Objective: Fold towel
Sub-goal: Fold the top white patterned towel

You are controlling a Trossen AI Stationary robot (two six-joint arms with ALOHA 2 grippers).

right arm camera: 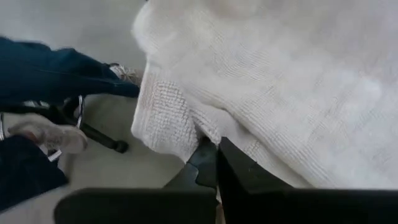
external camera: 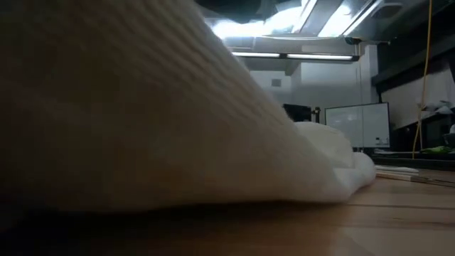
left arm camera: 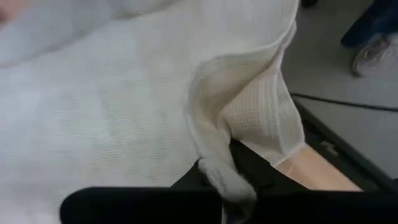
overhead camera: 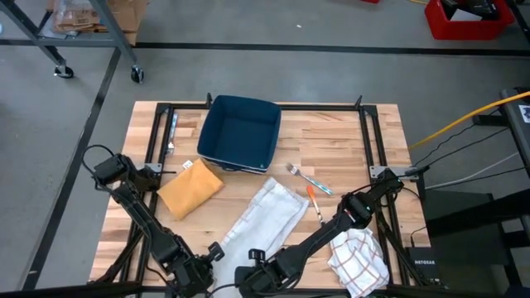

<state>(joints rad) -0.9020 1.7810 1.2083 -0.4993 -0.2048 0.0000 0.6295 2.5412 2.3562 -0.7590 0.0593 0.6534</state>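
Note:
A white waffle-weave towel (overhead camera: pixel 267 213) lies lengthwise on the wooden table (overhead camera: pixel 381 141), running from the middle to the near edge. My left gripper (overhead camera: pixel 212 252) is shut on the towel's near left corner. My right gripper (overhead camera: pixel 255 258) is shut on its near right corner. The two grippers stand side by side at the table's near edge. In the low view the towel (external camera: pixel 142 107) fills most of the picture, its near end raised off the wood. My left gripper pinches a bunched fold at the towel's near corner (left arm camera: pixel 225 177) between its two fingers, coming slanting down from the left. The cloth beside the fingers stands up in a loose pleat; the rest lies on the table. My right gripper pinches the towel's near edge by the hemmed corner (right arm camera: pixel 200 135) between its two fingers, slanting down from the right. The corner flap hangs slack beside the fingers, and the towel's far part lies on the table.
A dark blue bin (overhead camera: pixel 240 132) stands at the far middle, with a folded yellow cloth (overhead camera: pixel 190 189) to the left. A fork (overhead camera: pixel 308 180) and an orange-handled tool (overhead camera: pixel 315 203) lie right of the towel. A red-checked cloth (overhead camera: pixel 358 258) lies near right. A person's shoe (left arm camera: pixel 373 53) shows beyond the table.

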